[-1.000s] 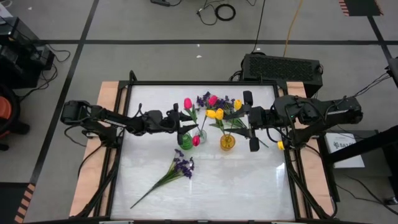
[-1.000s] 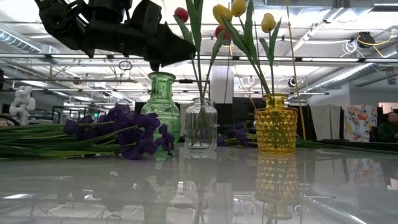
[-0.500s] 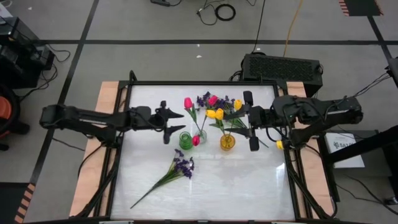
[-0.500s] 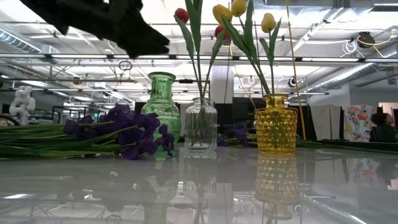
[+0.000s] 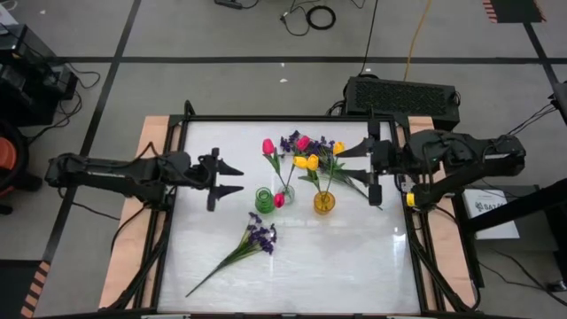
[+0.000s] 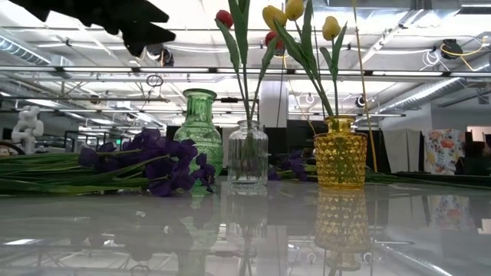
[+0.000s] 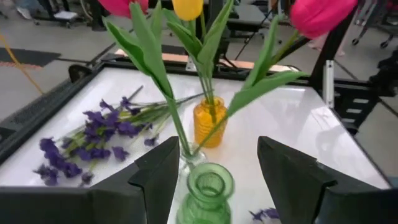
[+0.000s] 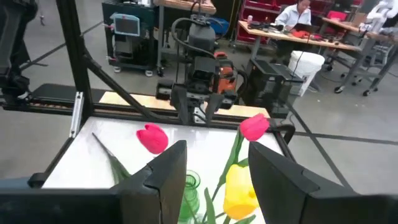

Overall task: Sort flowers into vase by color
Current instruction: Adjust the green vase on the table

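Observation:
Three small vases stand mid-table: green [image 5: 263,200], clear [image 5: 286,192] and yellow [image 5: 324,201]. Pink-red tulips [image 5: 267,146] stand with their stems in the clear vase. Yellow tulips [image 5: 306,162] stand in the yellow vase. One purple sprig [image 5: 260,236] lies flat near the front, another [image 5: 290,140] lies behind the vases. My left gripper [image 5: 232,177] is open and empty, left of the green vase [image 7: 208,193]. My right gripper [image 5: 361,172] is open and empty, right of the yellow vase, level with the tulip heads [image 8: 254,126].
The low view shows the green vase [image 6: 199,130] empty, with the purple sprig [image 6: 146,162] lying beside it. A black frame [image 5: 283,118] runs round the white tabletop. Bare tabletop lies at the front right [image 5: 354,266].
My left gripper has drawn back from above the green vase toward the table's left edge, open and empty. My right gripper has shifted a little toward the table's right edge. The flowers and vases have stayed put.

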Robot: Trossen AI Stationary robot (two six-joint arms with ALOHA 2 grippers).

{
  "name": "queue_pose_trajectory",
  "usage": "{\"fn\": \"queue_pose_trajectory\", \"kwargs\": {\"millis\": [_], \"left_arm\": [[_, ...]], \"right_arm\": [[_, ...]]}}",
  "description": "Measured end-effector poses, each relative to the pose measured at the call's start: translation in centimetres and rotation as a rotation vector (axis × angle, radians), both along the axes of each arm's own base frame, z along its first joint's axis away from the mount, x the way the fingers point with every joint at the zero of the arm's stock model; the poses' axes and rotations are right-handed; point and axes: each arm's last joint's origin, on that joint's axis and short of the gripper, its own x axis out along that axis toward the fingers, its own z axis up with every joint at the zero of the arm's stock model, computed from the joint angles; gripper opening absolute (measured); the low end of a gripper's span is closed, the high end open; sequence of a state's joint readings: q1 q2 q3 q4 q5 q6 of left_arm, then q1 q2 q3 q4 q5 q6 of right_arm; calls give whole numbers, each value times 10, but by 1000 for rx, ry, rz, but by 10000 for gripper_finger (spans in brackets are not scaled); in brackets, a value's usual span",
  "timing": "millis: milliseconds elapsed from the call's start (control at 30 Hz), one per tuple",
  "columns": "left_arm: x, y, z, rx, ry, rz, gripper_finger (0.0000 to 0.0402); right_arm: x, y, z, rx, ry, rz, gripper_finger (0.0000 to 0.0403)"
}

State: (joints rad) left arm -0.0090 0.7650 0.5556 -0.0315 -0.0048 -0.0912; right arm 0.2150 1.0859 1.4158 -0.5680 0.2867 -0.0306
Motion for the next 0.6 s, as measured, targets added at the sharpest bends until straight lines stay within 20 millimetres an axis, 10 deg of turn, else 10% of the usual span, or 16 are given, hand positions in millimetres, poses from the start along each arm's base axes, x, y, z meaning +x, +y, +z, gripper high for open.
{"fn": "queue_pose_trajectory", "kwargs": {"millis": [200, 600], "left_arm": [[2, -13, -11, -66, 70, 62, 224], [-6, -40, -99, -110, -35, 209, 256]], "right_arm": [[-6, -1, -3, 22, 41, -8, 164], [1, 0, -21, 24, 86, -12, 164]]}}
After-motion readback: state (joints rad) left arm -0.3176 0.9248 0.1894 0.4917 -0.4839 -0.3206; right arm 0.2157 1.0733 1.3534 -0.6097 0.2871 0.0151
